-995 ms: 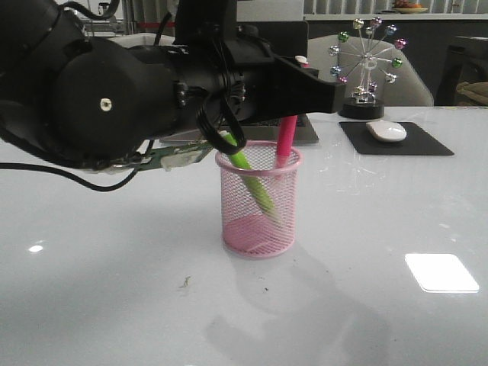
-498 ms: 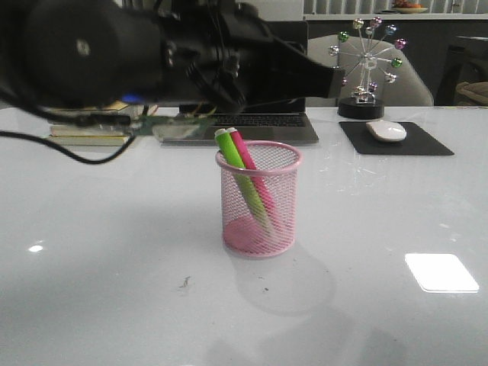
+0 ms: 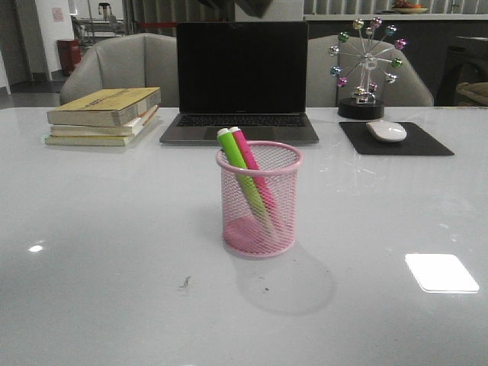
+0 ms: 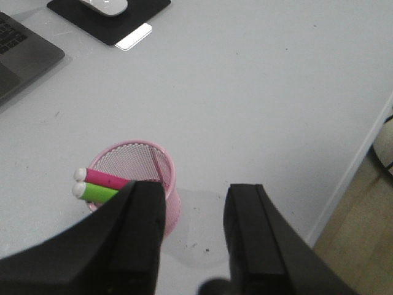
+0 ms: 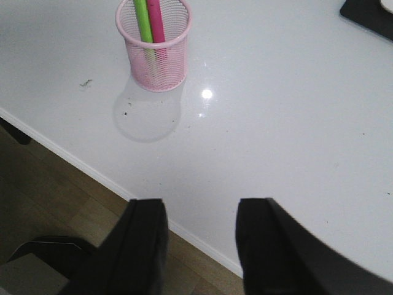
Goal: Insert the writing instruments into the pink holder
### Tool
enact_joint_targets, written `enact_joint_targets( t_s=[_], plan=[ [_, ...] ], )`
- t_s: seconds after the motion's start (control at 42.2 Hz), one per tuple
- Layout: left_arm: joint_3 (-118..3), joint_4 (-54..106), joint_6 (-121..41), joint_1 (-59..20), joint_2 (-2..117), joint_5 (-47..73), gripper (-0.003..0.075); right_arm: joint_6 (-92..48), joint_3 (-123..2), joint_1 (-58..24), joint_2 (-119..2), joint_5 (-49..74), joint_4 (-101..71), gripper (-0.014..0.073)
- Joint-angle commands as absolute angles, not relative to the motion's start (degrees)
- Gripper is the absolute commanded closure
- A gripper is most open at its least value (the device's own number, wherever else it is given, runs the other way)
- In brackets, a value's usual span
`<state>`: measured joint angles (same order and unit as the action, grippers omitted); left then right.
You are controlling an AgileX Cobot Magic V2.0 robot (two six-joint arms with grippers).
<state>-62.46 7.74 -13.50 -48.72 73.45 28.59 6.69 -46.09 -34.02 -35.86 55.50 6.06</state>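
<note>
The pink holder point(image 3: 259, 200) stands upright mid-table, in front of the laptop. Inside it lean the lime green marker point(image 3: 238, 174) and the hot pink marker point(image 3: 252, 172), side by side, white ends up and poking over the rim to the left. Only a bit of one arm appears at the top edge of the front view. In the left wrist view, my left gripper point(image 4: 195, 192) hangs open and empty above the table, just beside the holder point(image 4: 163, 165), with both markers point(image 4: 98, 184) showing. My right gripper point(image 5: 199, 208) is open and empty over the table's near edge, well away from the holder point(image 5: 155, 46).
A dark laptop point(image 3: 241, 84) sits behind the holder, stacked books point(image 3: 103, 114) at the back left, a white mouse point(image 3: 386, 130) on a black pad and a beaded wheel ornament point(image 3: 366, 65) at the back right. The table's near edge point(image 5: 92, 171) drops to wooden floor.
The pink marker was let go and settled in the holder beside the green one. The black arm that filled the upper left has drawn up almost out of the front view.
</note>
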Motion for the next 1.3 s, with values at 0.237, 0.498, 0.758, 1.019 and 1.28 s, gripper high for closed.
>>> enact_joint_targets(
  t_s=[0.237,0.498,0.758,1.019,1.28],
  plan=[
    [-60.7,7.6,-13.4,-49.1,61.1,34.8,0.0402,6.4,-47.4,-33.6,-35.9,51.3,7.2,0.0201],
    [-50.3,7.6,-13.2,-49.1,48.4,35.9,0.0402,6.4,-47.4,-33.6,-35.9,51.3,7.2,0.0201],
    [-43.7,7.4,-12.7,-49.1,36.2,38.4,0.0402,6.4,-47.4,-33.6,-35.9,50.9,7.2,0.0201],
    [-41.5,-2.3,-1.7,-49.1,31.7,43.0,0.0402,6.4,-47.4,-33.6,-35.9,50.7,7.3,0.0201],
    [-41.5,-5.1,2.3,-49.1,31.7,43.5,0.0444,6.4,-47.4,-33.6,-35.9,50.2,9.0,0.0259]
  ],
)
